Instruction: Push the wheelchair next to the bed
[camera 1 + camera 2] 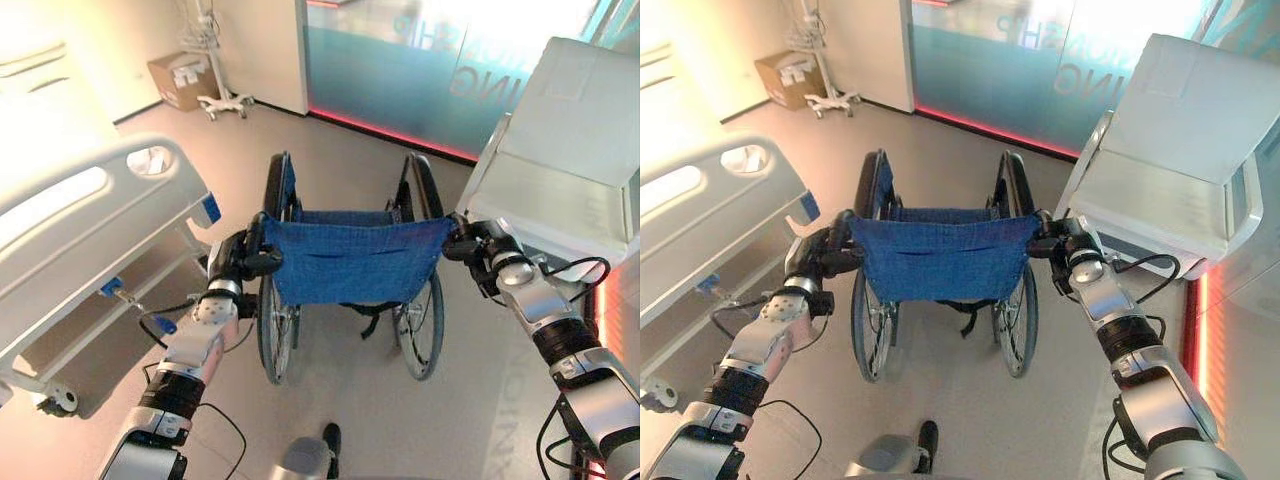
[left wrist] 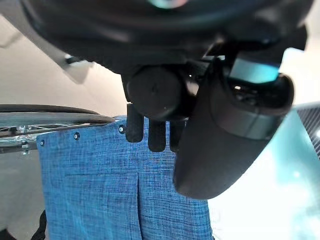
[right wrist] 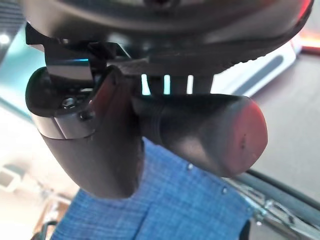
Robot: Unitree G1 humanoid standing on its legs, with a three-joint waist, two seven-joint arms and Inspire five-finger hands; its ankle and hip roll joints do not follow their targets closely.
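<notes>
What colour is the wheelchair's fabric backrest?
Blue, a woven-looking cloth backrest on the wheelchair; clearest in the left eye view.

Grey floor (image 1: 340,420), frosted glass wall (image 1: 430,60) with a red strip, cardboard box (image 1: 180,78) by a white stand (image 1: 215,60)

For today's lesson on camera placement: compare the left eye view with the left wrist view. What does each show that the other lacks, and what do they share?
Left eye view alone: the white hospital bed with a plastic end board on the robot's left, the brown cardboard box by the far wall, the white padded chair on the right, and the right hand on its push handle.

Left wrist view alone: the fingers curled round the black rubber push handle, seen close.

Both: the left hand and the wheelchair with a blue fabric backrest.
</notes>
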